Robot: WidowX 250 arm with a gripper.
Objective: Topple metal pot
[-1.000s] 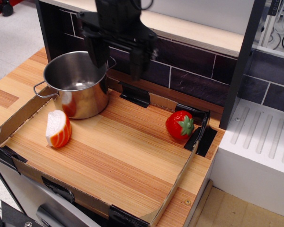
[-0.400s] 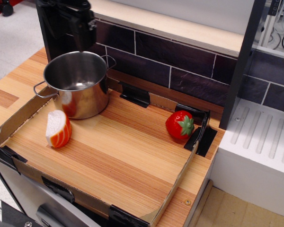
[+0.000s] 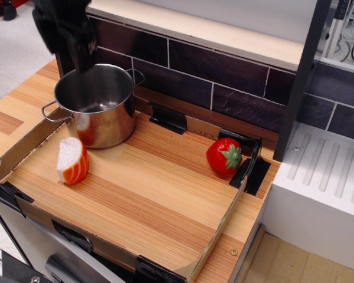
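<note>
The metal pot (image 3: 100,115) stands upright at the back left of the wooden board, shiny, with two thin wire loop handles and nothing inside. My gripper (image 3: 65,50) is a dark, motion-blurred shape above and behind the pot's back-left rim. Its two fingers look spread apart. The lower fingertip (image 3: 84,62) hangs just over the rim; I cannot tell whether it touches. The gripper holds nothing.
A toy strawberry (image 3: 224,155) lies at the right of the board. An orange-and-white toy slice (image 3: 72,160) stands just in front of the pot. Low cardboard walls (image 3: 23,144) edge the board. A dark tiled wall (image 3: 224,71) runs behind. A white ridged unit (image 3: 324,177) is on the right.
My gripper has swept left across the back, from above the pot's right rim to above its back-left rim. The pot, strawberry and slice have not moved.
</note>
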